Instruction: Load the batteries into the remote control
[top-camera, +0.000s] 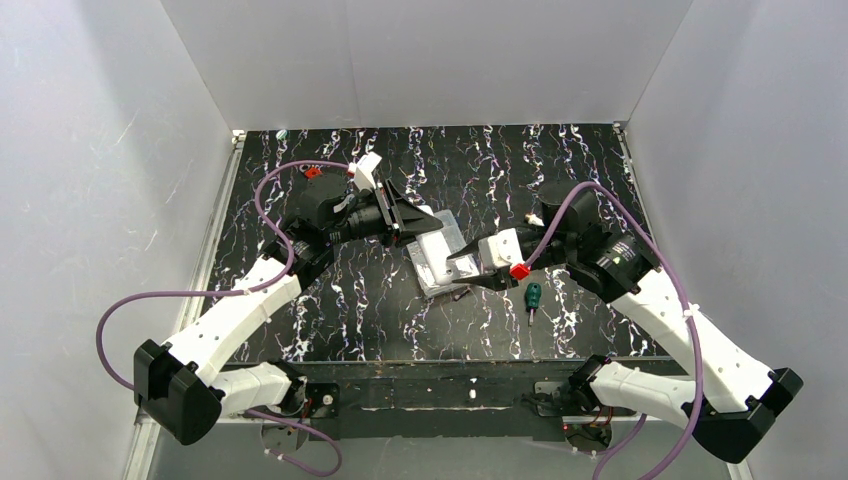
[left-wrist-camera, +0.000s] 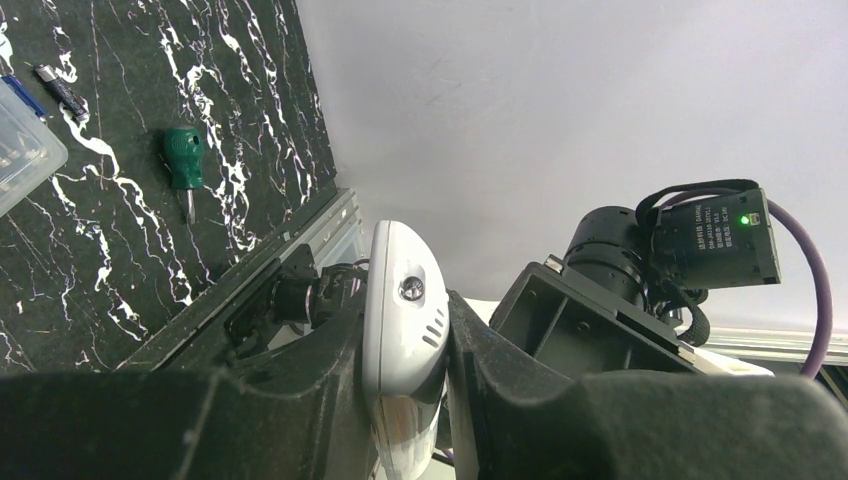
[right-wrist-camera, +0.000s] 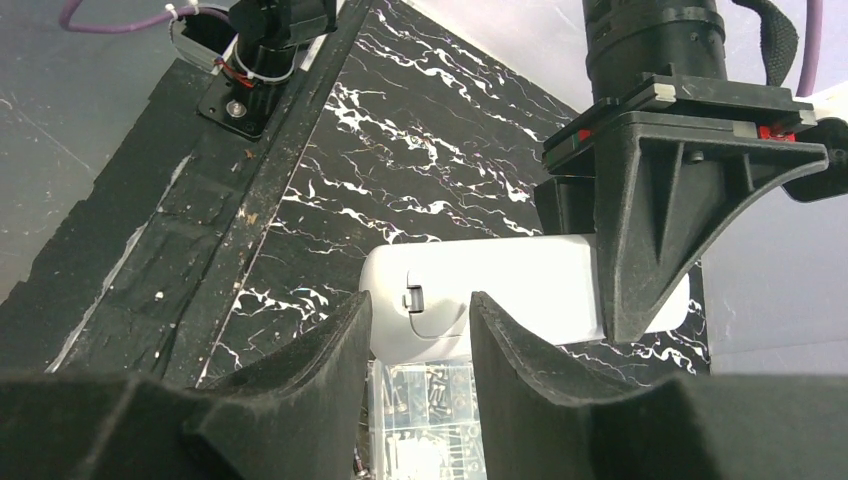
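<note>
Nearest you, the green screwdriver (top-camera: 533, 295) lies on the black marbled table (top-camera: 330, 300), at about four o'clock from the clear box (right-wrist-camera: 420, 420) of small parts. Your right gripper (right-wrist-camera: 420, 310) reaches in from three o'clock with its jaws released and standing apart. They face the remote control (right-wrist-camera: 520, 280) where a small latch shows; whether they touch it, you cannot tell. The remote hangs above the clear box, off the table. Farther back, coming from ten o'clock, your left gripper (left-wrist-camera: 405, 340) is clenched on the remote, one finger flat across its broad face.
</note>
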